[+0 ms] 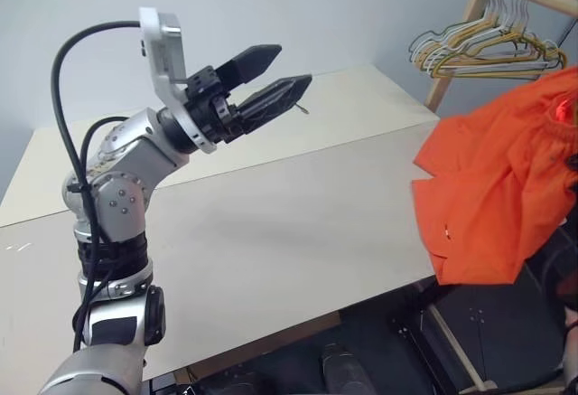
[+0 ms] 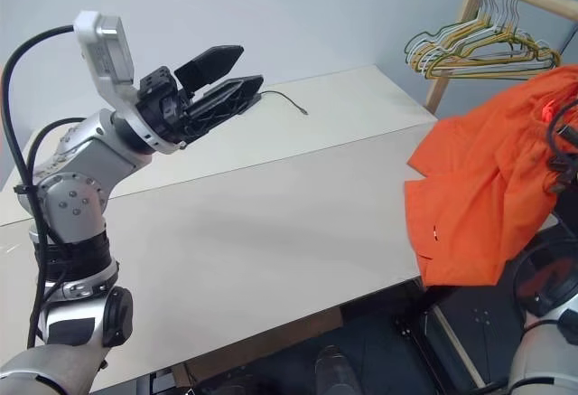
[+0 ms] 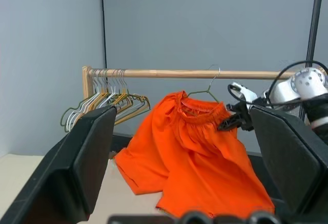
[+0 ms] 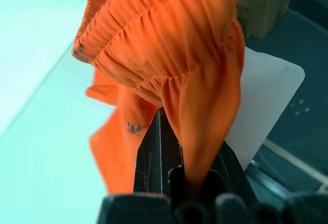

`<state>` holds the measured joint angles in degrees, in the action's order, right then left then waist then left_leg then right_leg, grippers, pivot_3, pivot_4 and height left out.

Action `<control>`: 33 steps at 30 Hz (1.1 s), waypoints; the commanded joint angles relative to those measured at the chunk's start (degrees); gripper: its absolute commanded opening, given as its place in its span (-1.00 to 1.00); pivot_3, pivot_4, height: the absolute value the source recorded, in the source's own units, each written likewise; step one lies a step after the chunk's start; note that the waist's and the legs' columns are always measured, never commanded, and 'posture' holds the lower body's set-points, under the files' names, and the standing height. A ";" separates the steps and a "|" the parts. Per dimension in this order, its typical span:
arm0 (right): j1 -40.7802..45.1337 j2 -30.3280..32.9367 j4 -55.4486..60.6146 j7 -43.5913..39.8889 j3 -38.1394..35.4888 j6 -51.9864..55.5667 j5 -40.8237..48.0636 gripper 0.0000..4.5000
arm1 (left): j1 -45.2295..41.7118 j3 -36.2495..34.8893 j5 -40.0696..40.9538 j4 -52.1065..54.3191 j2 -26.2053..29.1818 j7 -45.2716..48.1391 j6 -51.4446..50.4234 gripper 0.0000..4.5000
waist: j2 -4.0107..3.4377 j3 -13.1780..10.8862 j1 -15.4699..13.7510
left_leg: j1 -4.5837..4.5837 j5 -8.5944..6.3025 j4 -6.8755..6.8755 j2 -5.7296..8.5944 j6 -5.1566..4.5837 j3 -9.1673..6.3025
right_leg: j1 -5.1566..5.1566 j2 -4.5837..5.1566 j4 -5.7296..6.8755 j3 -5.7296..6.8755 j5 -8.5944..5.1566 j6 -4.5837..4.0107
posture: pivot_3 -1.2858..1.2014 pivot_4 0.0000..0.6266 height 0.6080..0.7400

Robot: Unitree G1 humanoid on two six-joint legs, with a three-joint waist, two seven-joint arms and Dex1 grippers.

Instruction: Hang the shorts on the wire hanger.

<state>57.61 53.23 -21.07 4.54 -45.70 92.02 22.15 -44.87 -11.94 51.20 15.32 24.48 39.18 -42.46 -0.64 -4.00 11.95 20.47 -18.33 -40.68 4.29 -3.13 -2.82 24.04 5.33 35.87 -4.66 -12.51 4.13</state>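
The bright orange shorts (image 1: 488, 187) hang lifted past the table's right end, their lower part trailing over the table's corner. My right gripper (image 3: 233, 121) is shut on the gathered waistband (image 4: 169, 44), the fabric bunched between its fingers. The wire hanger (image 3: 207, 88) hangs by its hook from the wooden rod, just above and behind the waistband; whether it touches the fabric I cannot tell. My left gripper (image 1: 293, 65) is raised over the far side of the table, open and holding nothing, pointing towards the shorts and well apart from them.
The pale table (image 1: 271, 232) spreads below both arms. A wooden clothes rack rod (image 3: 154, 73) stands beyond its right end with a bunch of yellow and white hangers (image 1: 479, 51). A thin black cable (image 2: 284, 98) lies on the far tabletop. A cardboard box (image 4: 261, 3) sits on the floor.
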 commanded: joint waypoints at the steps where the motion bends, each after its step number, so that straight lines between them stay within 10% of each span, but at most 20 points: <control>1: 4.43 2.53 -4.90 1.79 -2.63 -3.00 -3.66 -1.00 | -0.60 0.39 -0.03 2.27 0.60 -0.52 1.21 0.99 | 0.00 -0.03 -0.05 | 0.01 -0.01 0.00 0.00 -0.02 0.02 | 0.00 0.00 -0.04 -0.02 0.01 0.02 | -0.18 -0.68 1.00; 22: 10.61 8.18 -27.80 9.92 -6.36 -18.35 -7.03 -1.00 | -0.08 1.90 -1.02 2.92 1.90 0.13 1.77 0.99 | -0.03 -0.91 0.07 | -0.15 -0.19 0.44 -0.01 -0.33 0.83 | -0.06 -0.12 -0.81 -0.80 0.30 0.47 | -0.17 -0.72 1.00; 33: 4.25 2.51 -11.13 9.35 -0.74 -15.49 -7.78 0.63 | 0.40 1.99 -1.51 3.21 2.92 0.94 1.76 1.00 | -0.07 -0.89 0.18 | -0.11 -0.24 0.44 -0.06 -0.41 1.19 | 0.02 -0.10 -0.87 -1.01 0.39 0.63 | -0.17 -0.74 1.00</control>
<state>61.73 55.50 -37.62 13.85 -47.45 76.13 14.28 -44.19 -9.75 49.70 17.06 26.80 39.80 -42.18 -0.70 -4.89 12.14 20.37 -18.55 -40.24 4.23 -3.53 -1.62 24.07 5.23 35.01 -5.68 -12.11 4.77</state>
